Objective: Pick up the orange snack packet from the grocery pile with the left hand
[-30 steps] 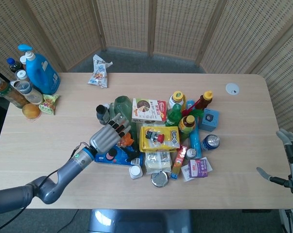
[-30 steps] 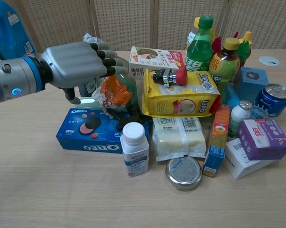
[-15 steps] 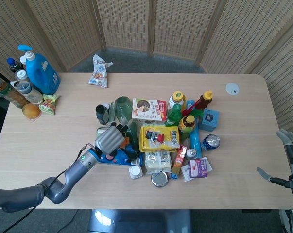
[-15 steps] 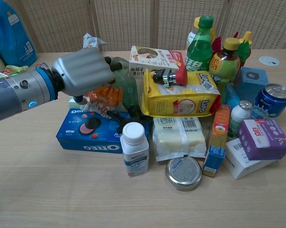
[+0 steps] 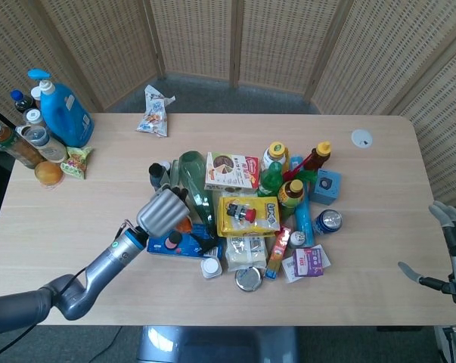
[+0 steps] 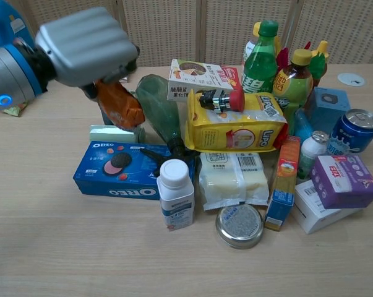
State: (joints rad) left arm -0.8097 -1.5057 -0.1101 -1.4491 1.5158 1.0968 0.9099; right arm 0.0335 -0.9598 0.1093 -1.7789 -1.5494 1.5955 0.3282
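Observation:
My left hand [image 6: 84,46] [image 5: 160,212] grips the orange snack packet [image 6: 119,103], which hangs from its curled fingers above the left side of the grocery pile. In the head view only a sliver of the orange packet [image 5: 184,224] shows under the hand. The packet hangs clear of the blue Oreo box [image 6: 125,170] and beside the green bottle [image 6: 161,112] lying on its side. My right hand [image 5: 448,227] is at the far right edge, off the table, with fingers apart and nothing in it.
The pile holds a yellow Lipo bag [image 6: 239,125], a white small bottle [image 6: 175,195], a round tin [image 6: 239,226], a purple box [image 6: 346,180], a blue can [image 6: 353,130] and upright drink bottles [image 6: 261,55]. A blue detergent bottle [image 5: 63,112] and jars stand far left.
My left hand closed on the orange packet and lifted it up and to the left, off the pile. The right hand has stayed put.

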